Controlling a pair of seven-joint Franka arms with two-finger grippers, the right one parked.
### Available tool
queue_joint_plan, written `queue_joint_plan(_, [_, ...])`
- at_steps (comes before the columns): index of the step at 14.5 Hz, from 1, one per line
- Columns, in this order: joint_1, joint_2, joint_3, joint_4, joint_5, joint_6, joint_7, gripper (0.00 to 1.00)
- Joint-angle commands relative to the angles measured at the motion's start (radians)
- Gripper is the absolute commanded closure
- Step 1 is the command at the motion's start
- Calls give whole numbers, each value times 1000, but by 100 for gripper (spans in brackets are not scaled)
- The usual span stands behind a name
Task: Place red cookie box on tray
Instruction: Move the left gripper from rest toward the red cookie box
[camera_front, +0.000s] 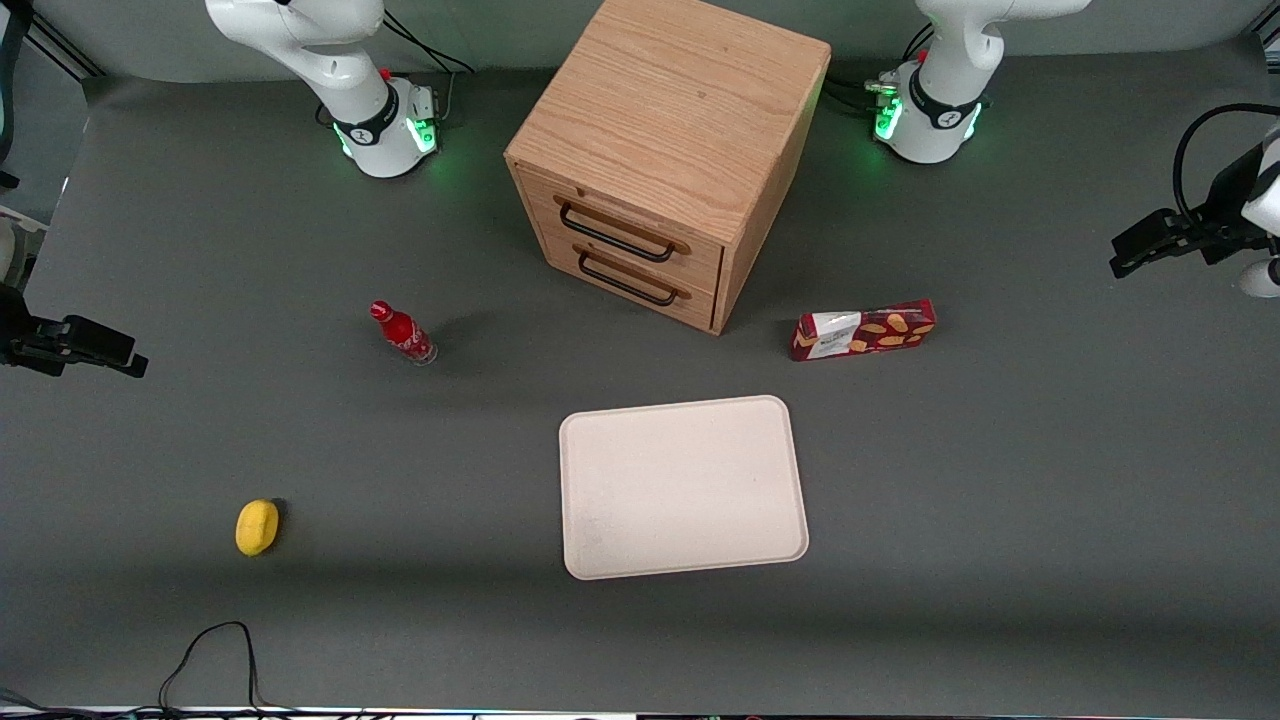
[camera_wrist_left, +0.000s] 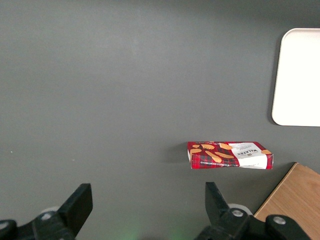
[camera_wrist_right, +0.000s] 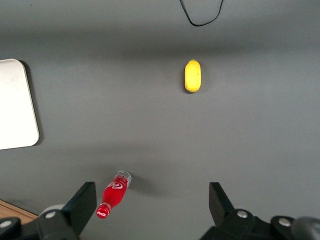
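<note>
Left wrist view alone shows the gripper (camera_wrist_left: 145, 210) spread wide — above bare table, near the red cookie box (camera_wrist_left: 230, 155).

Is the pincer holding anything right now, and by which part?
Nothing is held. The pincer is open, high over bare table, apart from the red cookie box.

Robot lab bench, staged test setup. Two white arm bases (camera_front: 385, 125) with green status lights bolted at the table edge; grey matte table cover (camera_front: 1000, 500); cables (camera_front: 215, 655) trailing over it. Props spaced well apart: wooden two-drawer cabinet (camera_front: 665, 150), cream tray (camera_front: 683, 487), red soda bottle (camera_front: 403, 333), lemon (camera_front: 257, 527). The rig line requires it: left gripper (camera_wrist_left: 145, 207) hangs above the cover, fingers spread
</note>
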Motion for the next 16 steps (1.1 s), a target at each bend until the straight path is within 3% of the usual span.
queue_joint_plan(1, [-16,22,0,58,18,-59,-18,0])
queue_joint_plan(16, [-27,21,-21,81,8,-134,-7,0])
